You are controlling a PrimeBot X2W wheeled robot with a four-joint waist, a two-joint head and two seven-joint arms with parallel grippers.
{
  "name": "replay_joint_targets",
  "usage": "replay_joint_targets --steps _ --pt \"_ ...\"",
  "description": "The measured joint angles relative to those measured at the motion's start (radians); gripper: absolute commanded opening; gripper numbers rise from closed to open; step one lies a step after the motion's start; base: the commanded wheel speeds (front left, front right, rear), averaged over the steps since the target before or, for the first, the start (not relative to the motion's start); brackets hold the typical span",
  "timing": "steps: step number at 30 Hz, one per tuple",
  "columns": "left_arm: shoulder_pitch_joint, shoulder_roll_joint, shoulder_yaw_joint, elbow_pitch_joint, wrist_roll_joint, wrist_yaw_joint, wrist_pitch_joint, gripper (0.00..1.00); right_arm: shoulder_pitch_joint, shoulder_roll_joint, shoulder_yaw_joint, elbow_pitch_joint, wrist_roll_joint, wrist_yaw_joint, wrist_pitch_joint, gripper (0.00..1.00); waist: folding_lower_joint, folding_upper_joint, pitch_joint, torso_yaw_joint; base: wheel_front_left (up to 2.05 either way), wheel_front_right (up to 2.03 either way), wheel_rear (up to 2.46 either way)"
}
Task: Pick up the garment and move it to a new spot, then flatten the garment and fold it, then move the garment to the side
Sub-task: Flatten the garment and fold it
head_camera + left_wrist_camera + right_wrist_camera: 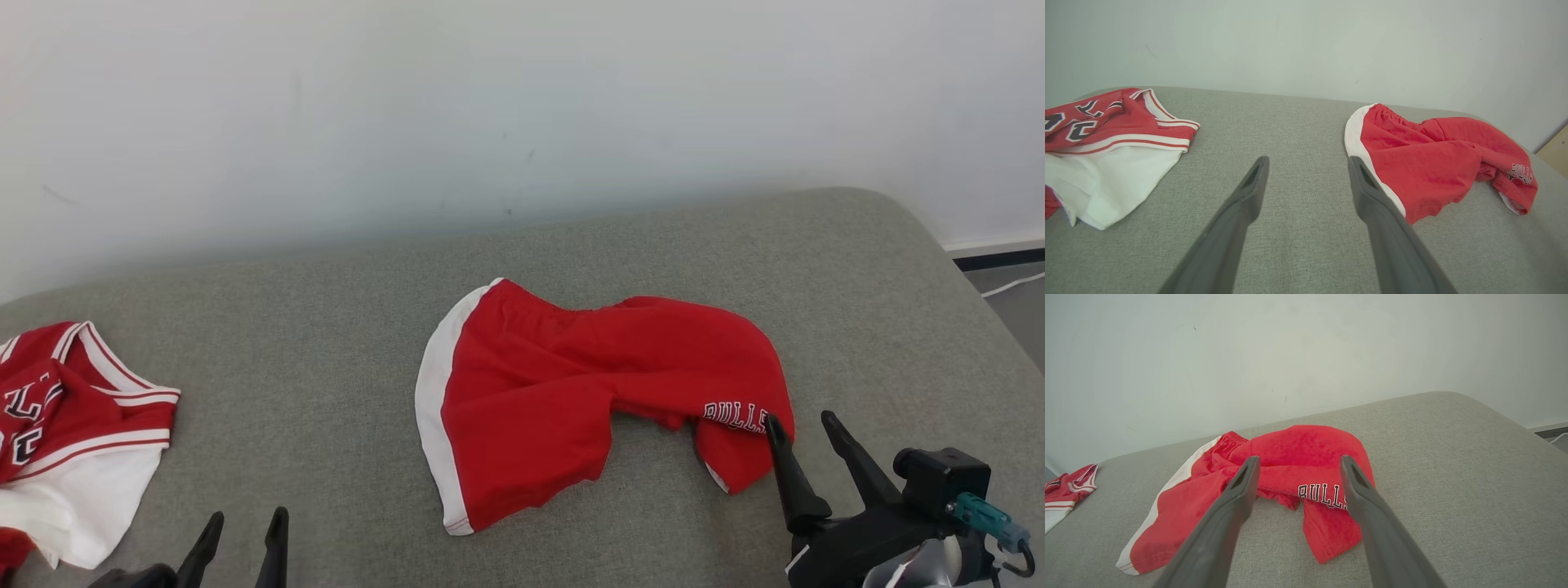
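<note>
The garment (563,392) is a pair of red shorts with a white side stripe and "BULLS" lettering, lying rumpled on the grey cushion (326,392). It also appears in the left wrist view (1433,159) and the right wrist view (1274,477). My right gripper (800,429) is open just off the shorts' right leg, its left fingertip close to the lettering; the wrist view looks between the spread fingers (1224,514) onto the cloth. My left gripper (246,523) is open at the lower left, over bare cushion, left of the shorts; its right finger (1372,196) overlaps the white stripe in its wrist view.
A red and white jersey (65,433) lies crumpled at the cushion's left edge, also seen as a jersey (1110,139) in the left wrist view. A pale wall (490,106) stands behind. The cushion's right edge drops to a floor (1016,302).
</note>
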Motion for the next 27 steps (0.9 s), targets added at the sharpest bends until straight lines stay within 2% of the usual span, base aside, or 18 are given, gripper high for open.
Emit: replay_joint_targets --steps 5,7,12,18,27 --pt "-0.053 0.025 -0.025 0.009 0.005 -0.003 0.074 1.00 -0.001 0.010 0.016 -0.014 0.000 0.003 0.004 1.00 0.0000 0.0000 0.030 -0.016 0.00 0.00 0.00" --pt "-0.102 0.039 -0.034 0.025 0.006 -0.019 0.115 1.00 0.000 0.009 0.015 -0.025 0.000 0.003 0.006 1.00 0.0000 0.0000 0.045 -0.023 0.00 0.00 0.00" --pt "-0.258 0.061 -0.055 0.073 0.032 -0.020 0.223 1.00 -0.011 0.010 0.023 -0.040 -0.002 0.003 0.009 1.00 0.0001 0.0001 0.091 -0.046 0.00 0.00 0.00" --pt "-0.457 0.027 -0.043 0.166 0.029 -0.018 0.350 1.00 -0.040 0.011 0.032 -0.060 -0.011 0.003 0.016 1.00 0.0001 0.0001 0.150 -0.092 0.00 0.00 0.00" --pt "-0.732 -0.012 0.037 0.393 0.035 0.000 0.528 1.00 -0.077 0.032 0.067 -0.063 -0.013 0.019 0.022 1.00 0.0002 0.0001 0.240 -0.180 0.00 0.00 0.00"
